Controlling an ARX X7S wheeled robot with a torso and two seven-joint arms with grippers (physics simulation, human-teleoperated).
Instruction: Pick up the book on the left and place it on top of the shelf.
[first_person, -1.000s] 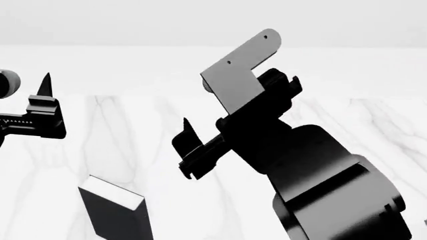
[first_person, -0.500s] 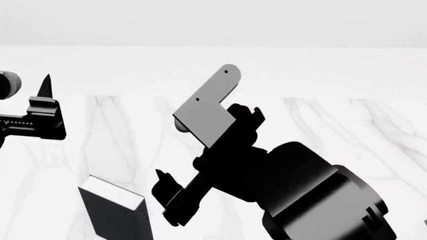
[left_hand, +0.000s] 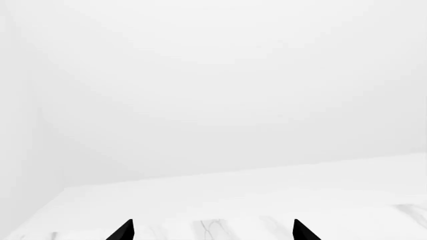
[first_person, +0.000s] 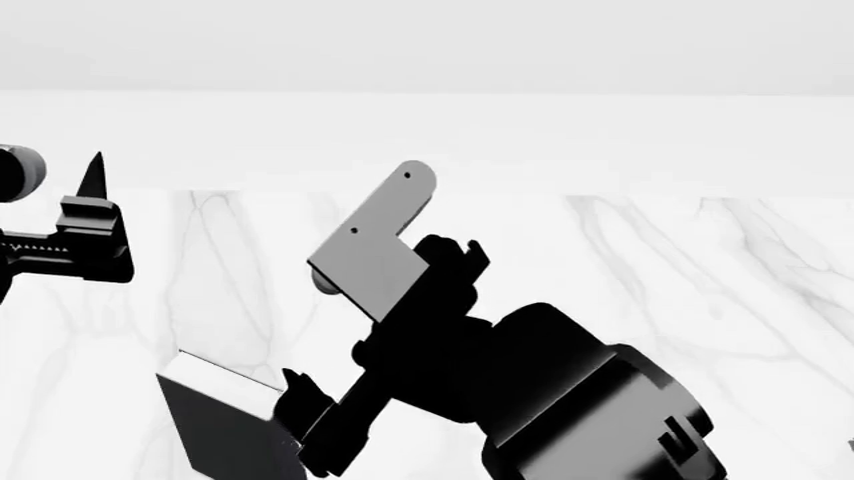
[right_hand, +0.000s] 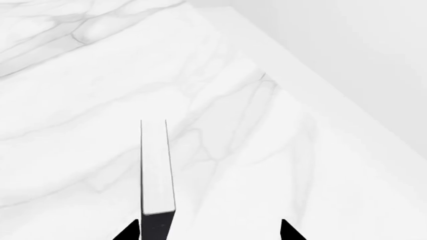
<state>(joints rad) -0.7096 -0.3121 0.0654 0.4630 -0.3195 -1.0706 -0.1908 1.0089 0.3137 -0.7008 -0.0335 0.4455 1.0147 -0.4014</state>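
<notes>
While upright on the desk (first_person: 641, 260), the book (right_hand: 155, 170) is bracketed by the nearer right end effector (right_hand: 210, 231), fingers spread apart, its long axis running diagonally from back left to front right.

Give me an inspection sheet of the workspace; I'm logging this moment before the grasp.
Surface: white marble top, bare where visible.
Job's things: book standing upright; shelf not in view.
Clutter: nothing seen.
End effectors: right end effector open, one fingertip beside the book's edge, not clamped; left end effector open, raised away, holding nothing.
Cables: nothing seen.
Surroundings: plain white wall.
</notes>
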